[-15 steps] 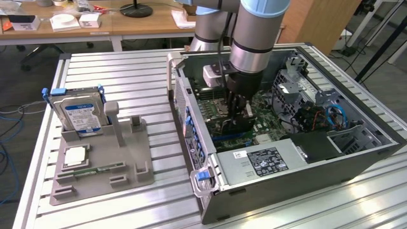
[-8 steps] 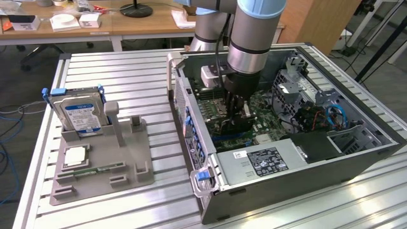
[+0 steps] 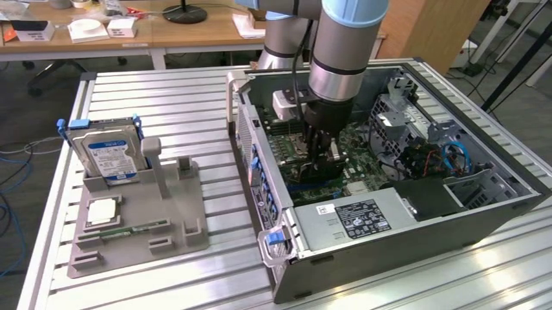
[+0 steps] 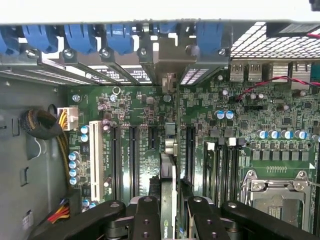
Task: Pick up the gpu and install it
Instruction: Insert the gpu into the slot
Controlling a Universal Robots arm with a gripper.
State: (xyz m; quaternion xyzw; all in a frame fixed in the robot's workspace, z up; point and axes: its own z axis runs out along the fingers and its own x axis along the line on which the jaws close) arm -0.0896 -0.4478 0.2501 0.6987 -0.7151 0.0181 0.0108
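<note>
Black fingers [image 4: 167, 212] clamp the gpu [image 4: 168, 186] edge-on above a motherboard slot [image 4: 172, 150]; install step underway, needing straight downward seating.

silver arm [image 3: 335, 74], blue joint caps (blk gripper [image 3: 321, 169])

Green motherboard [image 4: 150, 107], blue clips [image 4: 80, 37], grey case [image 3: 405, 226].

The computer case [image 3: 388, 213] is lying open on the table [image 3: 172, 97], with the parts holder [image 3: 138, 213] sitting to the exterior view's left (hard drive [image 3: 108, 155] standing in it). The gripper [image 3: 321, 169] is reaching inside the case, holding the gpu [image 4: 167, 195] edge-on over the motherboard [image 4: 150, 110] slots.
</note>
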